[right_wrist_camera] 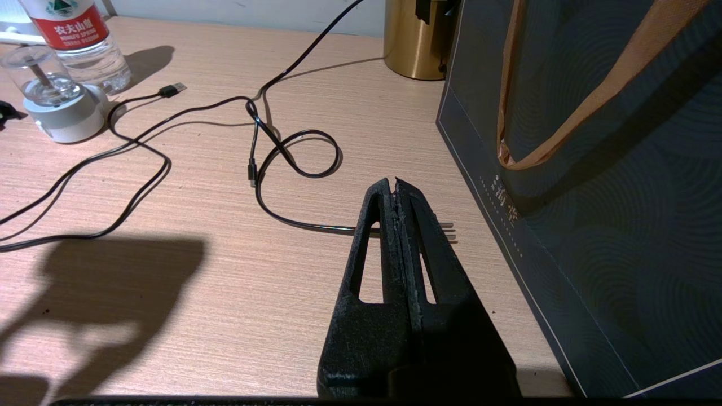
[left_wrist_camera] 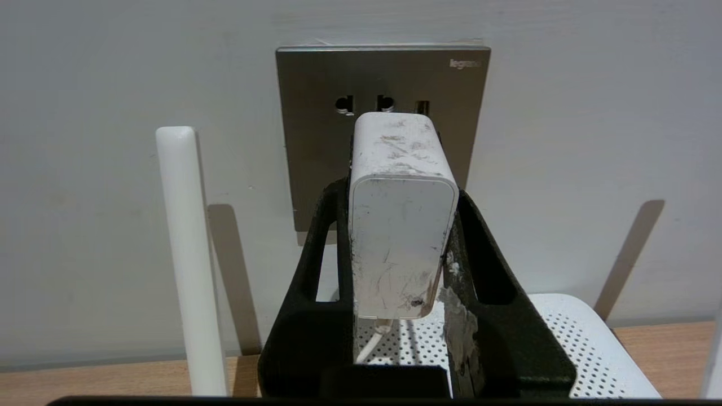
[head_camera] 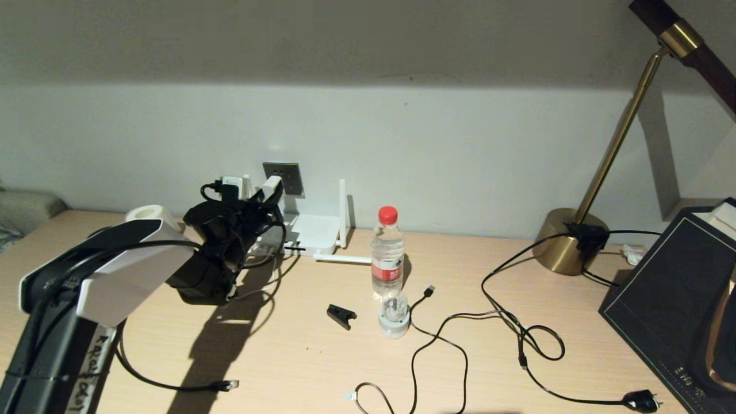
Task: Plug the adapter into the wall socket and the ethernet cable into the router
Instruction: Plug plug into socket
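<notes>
My left gripper (left_wrist_camera: pixel 401 192) is shut on the white adapter (left_wrist_camera: pixel 401 225), gripping its two sides. The adapter's far end sits close against the grey wall socket (left_wrist_camera: pixel 316 141), just below the plate's upper holes; its prongs are hidden. In the head view the adapter (head_camera: pixel 271 187) is up at the socket (head_camera: pixel 284 177). The white router (head_camera: pixel 313 233) lies right under it, one antenna (left_wrist_camera: pixel 189 254) upright. The ethernet cable (head_camera: pixel 172 386) lies on the desk front left, its clear plug (head_camera: pixel 231 383) free. My right gripper (right_wrist_camera: pixel 395 183) hovers shut and empty over the desk.
A water bottle (head_camera: pixel 387 253), a small glass-domed device (head_camera: pixel 394 319) and a black clip (head_camera: pixel 341 315) stand mid-desk. A black USB cable (head_camera: pixel 428 290) and lamp cord with black plug (head_camera: pixel 641 401) loop to the right. Brass lamp base (head_camera: pixel 566 241) and dark bag (head_camera: pixel 673 305) fill the right side.
</notes>
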Motion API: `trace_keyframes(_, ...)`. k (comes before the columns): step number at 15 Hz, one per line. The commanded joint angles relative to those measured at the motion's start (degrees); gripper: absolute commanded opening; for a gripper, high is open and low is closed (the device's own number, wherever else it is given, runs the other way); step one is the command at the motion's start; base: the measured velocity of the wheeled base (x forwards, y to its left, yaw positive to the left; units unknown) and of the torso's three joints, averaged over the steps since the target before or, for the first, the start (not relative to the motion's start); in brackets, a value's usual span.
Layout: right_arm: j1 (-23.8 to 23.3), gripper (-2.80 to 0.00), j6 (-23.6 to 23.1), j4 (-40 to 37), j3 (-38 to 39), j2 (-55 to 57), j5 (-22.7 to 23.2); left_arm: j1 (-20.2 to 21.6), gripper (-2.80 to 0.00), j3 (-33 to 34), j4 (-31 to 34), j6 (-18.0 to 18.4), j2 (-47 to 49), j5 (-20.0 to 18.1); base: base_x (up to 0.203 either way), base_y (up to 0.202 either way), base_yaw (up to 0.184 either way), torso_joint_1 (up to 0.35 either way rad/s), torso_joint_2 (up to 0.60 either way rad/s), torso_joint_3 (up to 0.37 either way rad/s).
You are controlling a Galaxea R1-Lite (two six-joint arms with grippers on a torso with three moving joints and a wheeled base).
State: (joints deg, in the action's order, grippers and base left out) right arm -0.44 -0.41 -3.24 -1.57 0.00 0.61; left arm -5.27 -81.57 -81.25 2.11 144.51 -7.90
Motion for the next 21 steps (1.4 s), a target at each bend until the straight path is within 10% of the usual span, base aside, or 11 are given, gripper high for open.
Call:
trace_keyframes(1, 0.0, -2.8, 0.0, 0.0, 0.0, 0.1, 0.0, 0.0, -2.8, -0.9, -0.4, 0.0, 0.7, 0.0, 0.0, 0.0, 0.0, 0.0, 0.0, 0.0)
trace_keyframes(21, 0.0, -2.8, 0.0, 0.0, 0.0, 0.1, 0.0, 0.0, -2.8, -7.0, 3.3, -0.6, 2.2, 1.7, 0.0, 0.0, 0.0, 0.0, 0.0, 0.0)
